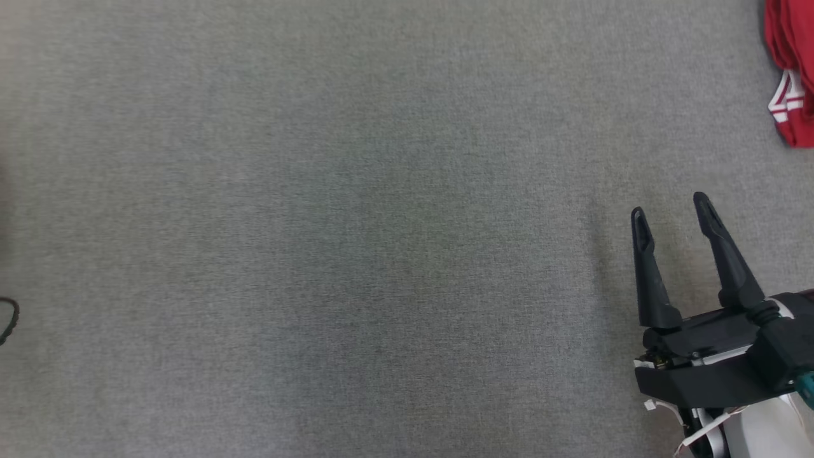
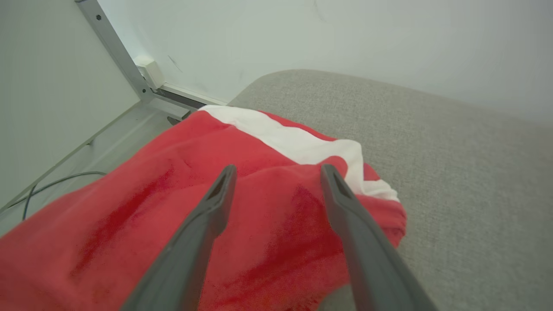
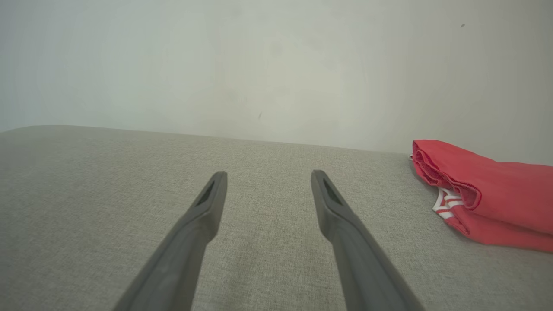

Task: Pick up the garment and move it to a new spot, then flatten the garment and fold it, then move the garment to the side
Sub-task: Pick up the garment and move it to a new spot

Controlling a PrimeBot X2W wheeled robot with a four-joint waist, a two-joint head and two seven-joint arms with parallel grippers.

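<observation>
The garment [image 2: 129, 224], red and white, is draped over the table's [image 2: 453, 172] edge. Soft, light, limp handling is expected (a raised fold should be pinched). The left pincer [image 2: 277, 169] is held released above it. The right pincer [image 1: 669, 205], also released, is over bare table, with a folded red piece [image 1: 788, 63] beyond.

The red garment [image 1: 790, 63] is running off the head view's top right corner, a dark cord [image 1: 9, 321] is being cut by its left edge, and the right gripper [image 1: 669, 205] is losing its arm past the lower right corner.
</observation>
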